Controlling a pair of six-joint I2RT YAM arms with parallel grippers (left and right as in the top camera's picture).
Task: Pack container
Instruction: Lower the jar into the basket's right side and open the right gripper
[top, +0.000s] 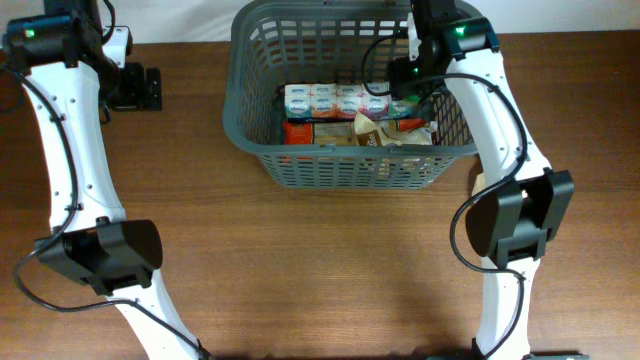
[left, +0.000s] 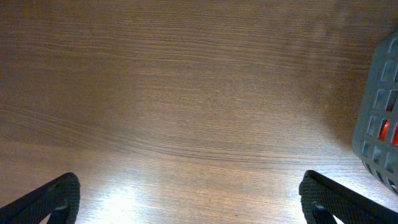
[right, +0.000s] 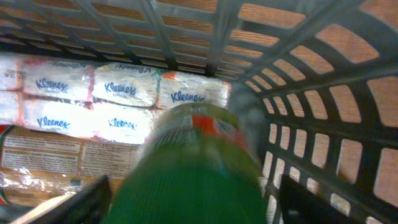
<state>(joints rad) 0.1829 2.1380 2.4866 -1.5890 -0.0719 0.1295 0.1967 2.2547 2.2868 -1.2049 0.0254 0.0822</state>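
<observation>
The large dark grey basket (top: 345, 165) stands at the back middle of the table. It holds Kleenex tissue packs (top: 325, 98), a red-orange box (top: 298, 130) and brown packets (top: 375, 133). My right gripper (top: 405, 82) is inside the basket near its right wall. In the right wrist view its fingers (right: 199, 202) are spread apart with a green-lidded jar (right: 196, 168) between them. The jar is blurred while the basket wall (right: 311, 124) is sharp, and there is a gap to the right finger. My left gripper (left: 186, 202) is open and empty over bare wood, left of the basket (left: 380, 118).
The wooden table (top: 300, 270) spreads in front of the basket. The left gripper (top: 135, 88) rests at the far left back. Both arm bases stand near the front edge, at left (top: 100, 255) and right (top: 510, 225).
</observation>
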